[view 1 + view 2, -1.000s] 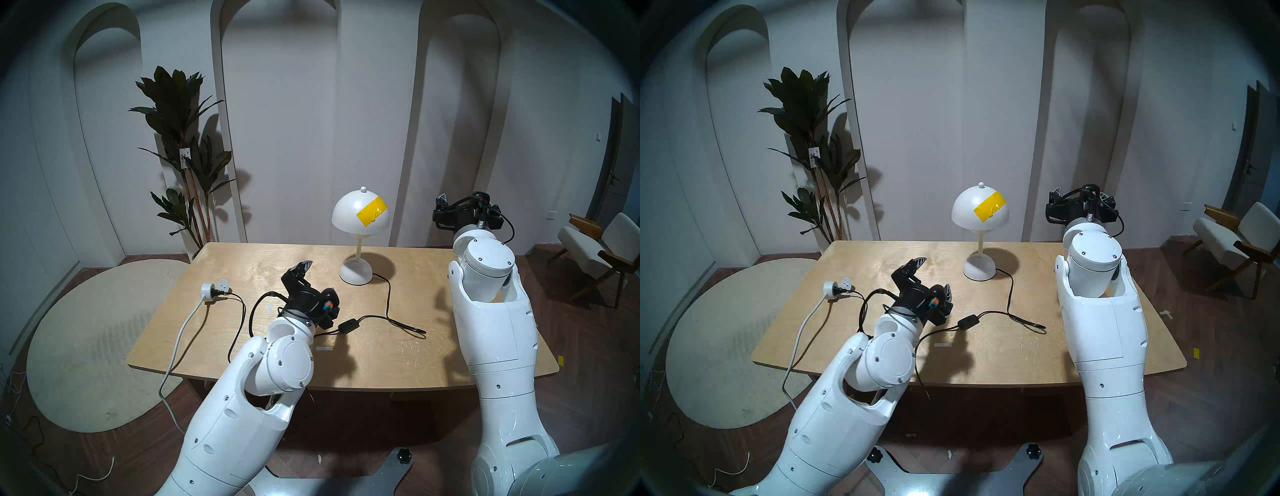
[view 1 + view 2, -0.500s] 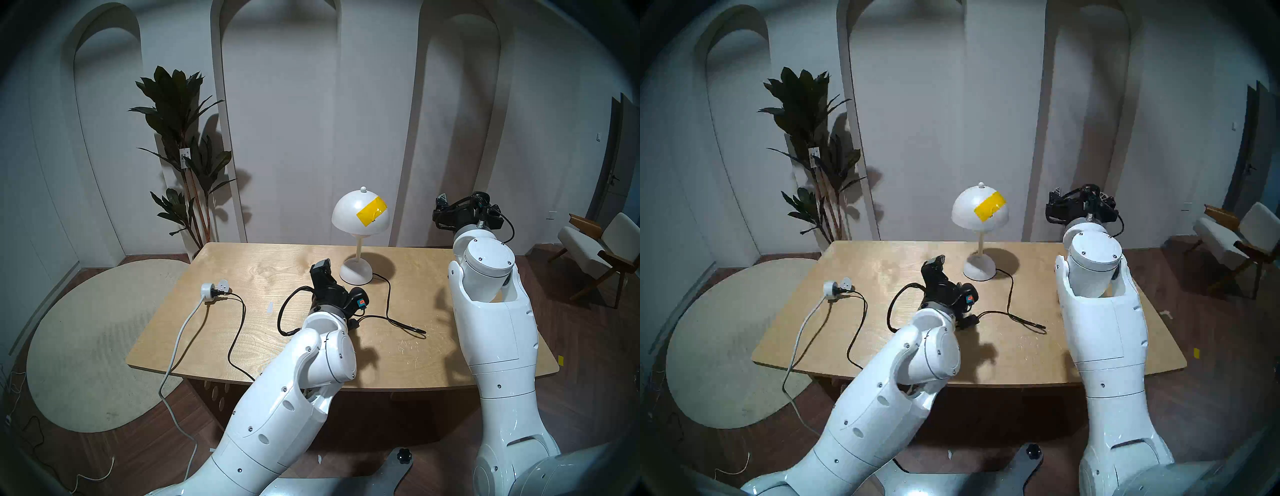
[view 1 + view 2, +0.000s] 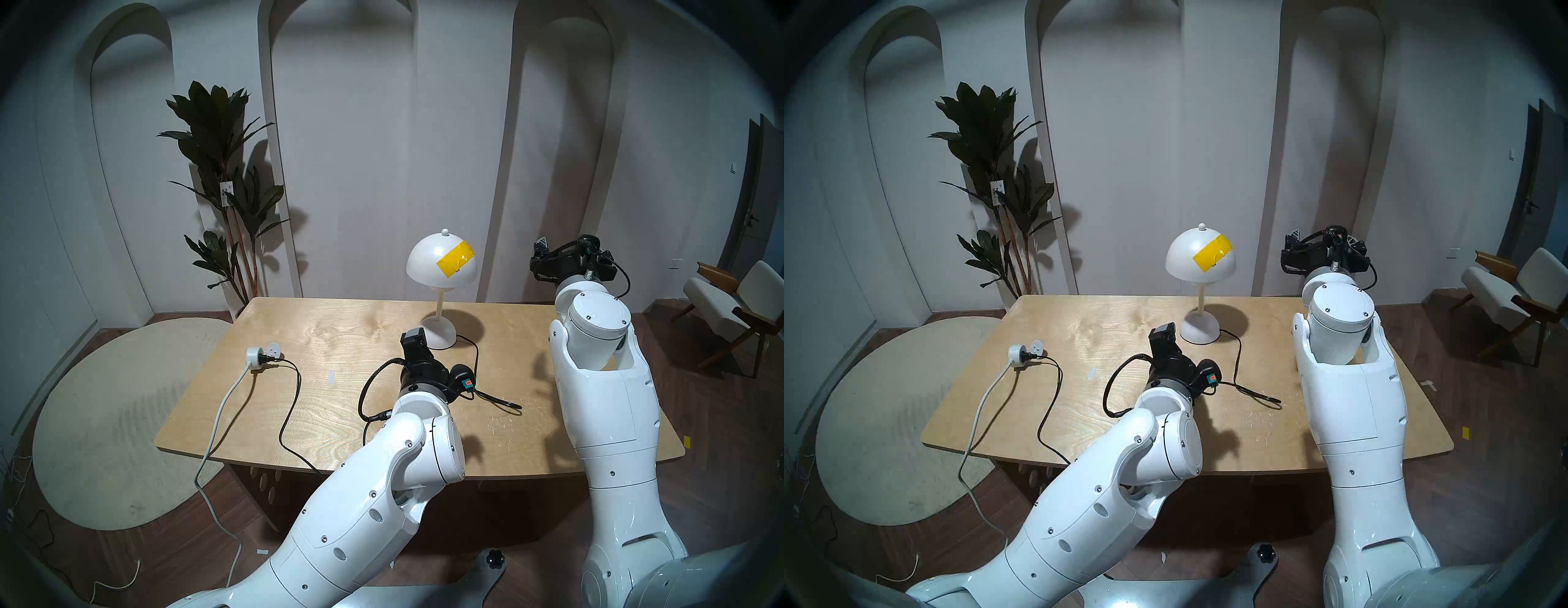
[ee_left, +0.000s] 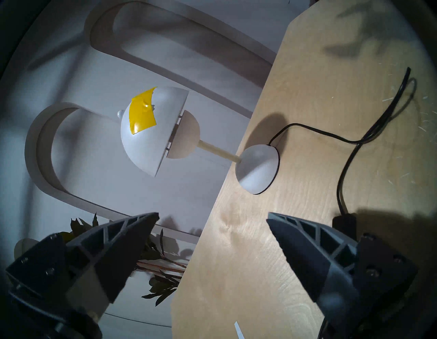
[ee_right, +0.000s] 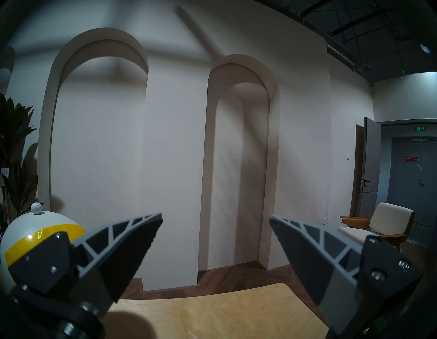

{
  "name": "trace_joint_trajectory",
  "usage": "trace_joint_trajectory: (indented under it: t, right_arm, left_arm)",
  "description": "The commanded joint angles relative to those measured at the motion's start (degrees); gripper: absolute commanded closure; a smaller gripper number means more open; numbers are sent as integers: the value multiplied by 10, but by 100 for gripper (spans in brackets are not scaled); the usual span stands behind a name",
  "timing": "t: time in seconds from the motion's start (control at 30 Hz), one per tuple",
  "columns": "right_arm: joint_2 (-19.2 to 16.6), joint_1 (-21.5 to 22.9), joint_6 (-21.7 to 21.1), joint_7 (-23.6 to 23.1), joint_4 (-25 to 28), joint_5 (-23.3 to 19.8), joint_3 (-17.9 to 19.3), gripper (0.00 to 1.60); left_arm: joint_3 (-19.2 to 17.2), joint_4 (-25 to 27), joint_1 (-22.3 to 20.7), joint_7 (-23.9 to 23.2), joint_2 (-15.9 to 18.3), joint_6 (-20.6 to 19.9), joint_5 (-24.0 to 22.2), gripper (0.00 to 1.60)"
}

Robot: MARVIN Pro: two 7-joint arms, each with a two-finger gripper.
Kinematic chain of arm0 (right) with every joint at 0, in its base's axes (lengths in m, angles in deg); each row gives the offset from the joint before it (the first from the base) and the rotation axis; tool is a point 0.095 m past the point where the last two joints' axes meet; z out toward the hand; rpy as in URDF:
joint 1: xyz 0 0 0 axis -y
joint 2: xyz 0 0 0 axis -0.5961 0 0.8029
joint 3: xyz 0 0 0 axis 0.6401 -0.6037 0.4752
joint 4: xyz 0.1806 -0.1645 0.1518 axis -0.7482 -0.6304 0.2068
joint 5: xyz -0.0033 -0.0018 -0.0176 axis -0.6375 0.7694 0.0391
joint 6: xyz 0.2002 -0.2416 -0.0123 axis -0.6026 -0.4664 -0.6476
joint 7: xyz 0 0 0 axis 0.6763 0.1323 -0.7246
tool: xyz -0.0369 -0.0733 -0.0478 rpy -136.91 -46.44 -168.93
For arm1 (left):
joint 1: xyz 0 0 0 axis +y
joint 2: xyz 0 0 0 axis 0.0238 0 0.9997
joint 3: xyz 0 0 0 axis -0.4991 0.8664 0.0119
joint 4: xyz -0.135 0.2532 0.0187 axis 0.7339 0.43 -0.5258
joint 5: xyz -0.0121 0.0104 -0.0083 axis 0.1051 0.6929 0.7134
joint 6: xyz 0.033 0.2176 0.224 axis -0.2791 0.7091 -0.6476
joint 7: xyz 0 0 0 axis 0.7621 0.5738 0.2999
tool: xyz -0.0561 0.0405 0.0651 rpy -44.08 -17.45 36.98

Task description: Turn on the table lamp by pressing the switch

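Both claws gape empty: the left claw (image 4: pixel 212 227) sits low over the desk (image 4: pixel 307 71) with one finger over the switch (image 4: pixel 344 221), the right claw (image 5: pixel 215 222) raised beside the table lamp (image 3: pixel 441 271).

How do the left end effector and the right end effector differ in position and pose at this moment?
The left end effector is low over the table, beside the switch; the right end effector is raised beside the table lamp shade. The left wrist view is tilted; the right is level. Both are open and empty.
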Motion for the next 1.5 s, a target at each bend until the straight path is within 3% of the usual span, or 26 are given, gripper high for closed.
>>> trace_joint_trajectory:
  t: [0.0, 0.83, 1.47]
  right_arm:
    - [-1, 8, 5, 0, 12, 0, 0, 0]
    - [-7, 8, 5, 6, 12, -6, -4, 0]
    - [-11, 8, 6, 10, 12, -11, -7, 0]
  left_arm:
    - [3, 18, -8, -6, 5, -4, 8, 0]
    - [19, -87, -72, -10, -37, 30, 6, 0]
    - [53, -92, -87, -52, 2, 31, 46, 0]
